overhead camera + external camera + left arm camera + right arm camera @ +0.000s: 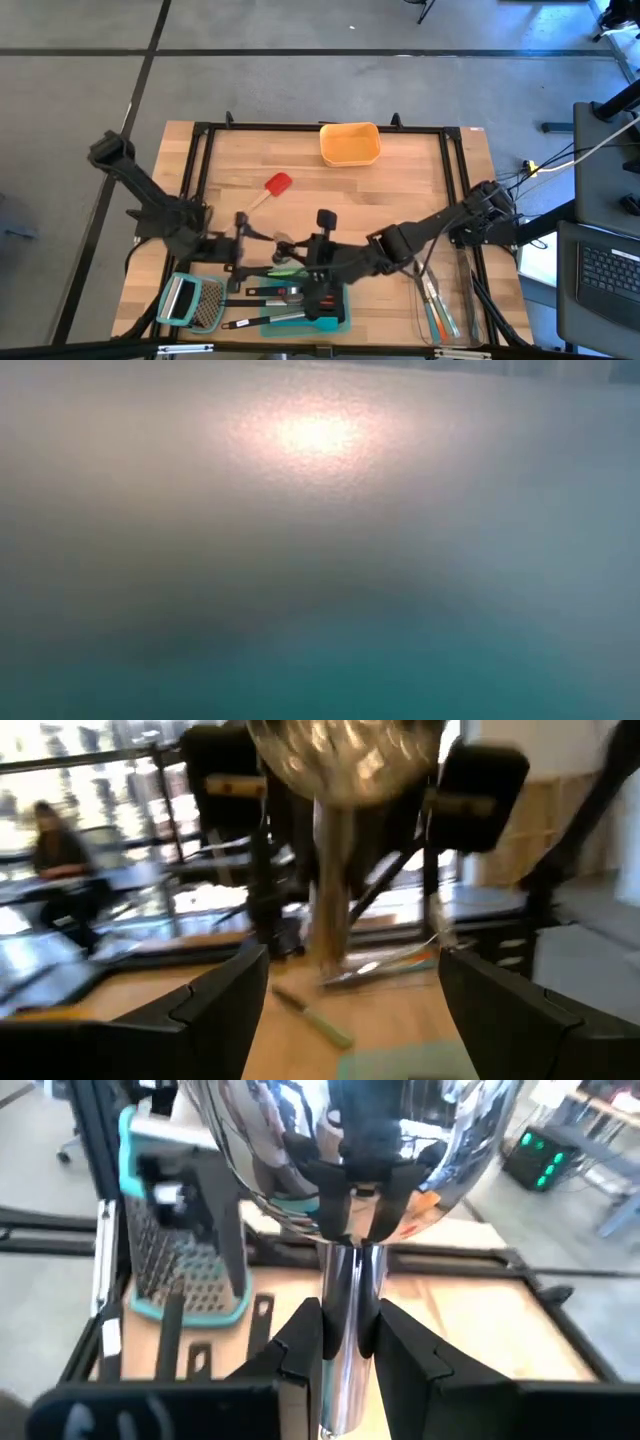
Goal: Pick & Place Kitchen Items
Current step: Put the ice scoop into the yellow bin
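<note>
Two arms: both reaching to the near middle of the table (400, 190), wrists facing each other over the teal tray (340, 318)
Right gripper (349, 1342): clenched on the handle of a silver ladle (350, 1150), polished bowl filling the right wrist view; seen from above, carried just over the tray's far edge
Left gripper (345, 985): fingers spread wide, nothing between them; poised just left of the ladle, bowl and handle hanging directly ahead in the left wrist view
Green spatula (285, 270): lying on the wood between the two grippers, not yet collected
Red spatula (272, 188): loose on the table, well apart from any container, left of centre
Teal tray contents: several black-handled utensils with orange and teal accents already lying inside, exact count impossible to tell
Clear container (440, 300): at the right near corner, holding a few slim orange and teal utensils
Orange bin (350, 143): at the far edge, apparently empty
Grater (195, 303): upright beside the tray, near the left corner
Low view: blocked by something close to the lens, no detail readable
Progress, as judged: well under way; ladle in transit or handover, at least two spatulas left on the table
</note>
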Controlling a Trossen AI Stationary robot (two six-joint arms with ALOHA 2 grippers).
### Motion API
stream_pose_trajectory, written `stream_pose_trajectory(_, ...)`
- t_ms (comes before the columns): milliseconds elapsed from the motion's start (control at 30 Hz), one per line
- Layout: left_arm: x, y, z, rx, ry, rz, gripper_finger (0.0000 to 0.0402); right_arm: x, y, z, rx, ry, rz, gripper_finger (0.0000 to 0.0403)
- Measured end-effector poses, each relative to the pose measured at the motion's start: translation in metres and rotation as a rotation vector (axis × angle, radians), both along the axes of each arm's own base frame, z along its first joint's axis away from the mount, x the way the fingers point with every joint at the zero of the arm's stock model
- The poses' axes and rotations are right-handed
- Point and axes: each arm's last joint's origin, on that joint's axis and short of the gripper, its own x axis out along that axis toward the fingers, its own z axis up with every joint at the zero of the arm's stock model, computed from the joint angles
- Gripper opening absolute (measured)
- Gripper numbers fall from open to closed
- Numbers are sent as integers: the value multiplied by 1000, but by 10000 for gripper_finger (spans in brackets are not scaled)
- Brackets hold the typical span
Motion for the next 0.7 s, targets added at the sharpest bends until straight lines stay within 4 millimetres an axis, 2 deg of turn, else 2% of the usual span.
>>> stream_pose_trajectory(133,-21,-12,-3,17,40,153,290,9,-9,8,11,-67,64,65)
stream_pose_trajectory(267,-29,-16,-2,-11,38,217,290,21,-20,11,82,-116,189,65)
stream_pose_trajectory(567,-32,-11,-16,-62,1,198,290,38,-32,-1,83,-118,232,65)
stream_pose_trajectory(700,-33,-11,-12,-69,-43,132,290,40,-32,-5,73,-104,234,65)
